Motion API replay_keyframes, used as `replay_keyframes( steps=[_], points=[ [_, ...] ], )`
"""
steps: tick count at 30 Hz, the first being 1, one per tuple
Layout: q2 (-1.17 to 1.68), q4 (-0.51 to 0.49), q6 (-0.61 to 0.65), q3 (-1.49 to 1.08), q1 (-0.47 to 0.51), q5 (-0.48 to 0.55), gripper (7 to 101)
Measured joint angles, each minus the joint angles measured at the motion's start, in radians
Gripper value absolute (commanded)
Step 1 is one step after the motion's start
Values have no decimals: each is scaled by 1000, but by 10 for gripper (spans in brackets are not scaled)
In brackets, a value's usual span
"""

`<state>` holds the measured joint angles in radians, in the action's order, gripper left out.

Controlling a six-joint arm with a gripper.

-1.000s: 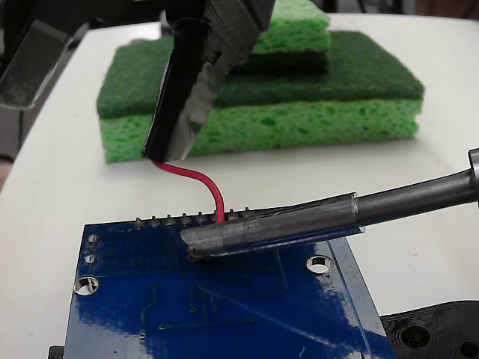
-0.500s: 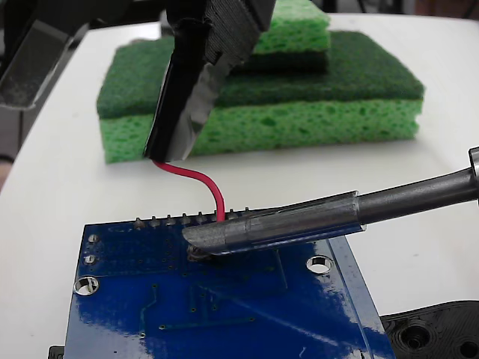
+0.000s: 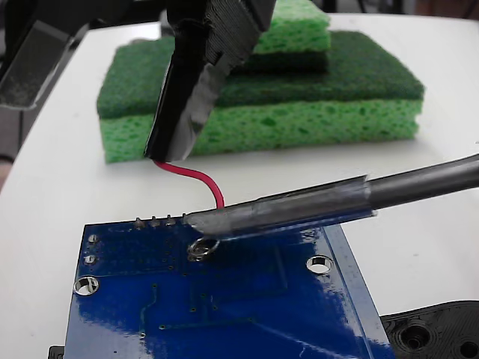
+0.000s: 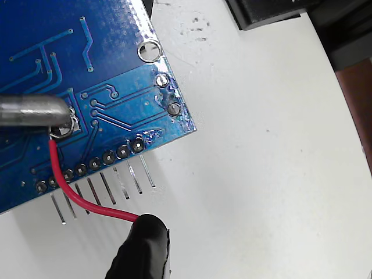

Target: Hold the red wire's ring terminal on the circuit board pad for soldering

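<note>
Soldering rod point(image 3: 299, 209) now lifted off ring terminal point(image 3: 202, 247).

Red wire's ring terminal lying on the blue circuit board.

The circuit board point(image 3: 224, 299) is glossy blue, flat, with fine traces, a row of dark solder pins along its far edge and silver-rimmed holes near its corners. The ring terminal point(image 3: 202, 247), tiny and silvery with a dark centre, lies flat on the board just inside that pin row. The red wire point(image 3: 196, 178) arches from it over the pin edge, away from the board.
</note>
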<state>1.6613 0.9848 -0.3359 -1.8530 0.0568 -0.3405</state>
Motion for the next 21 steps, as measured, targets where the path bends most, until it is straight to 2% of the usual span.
replay_keyframes(
  steps=[21],
  points=[
    [51,28,14,9,-12,-6,1003]
  ],
)
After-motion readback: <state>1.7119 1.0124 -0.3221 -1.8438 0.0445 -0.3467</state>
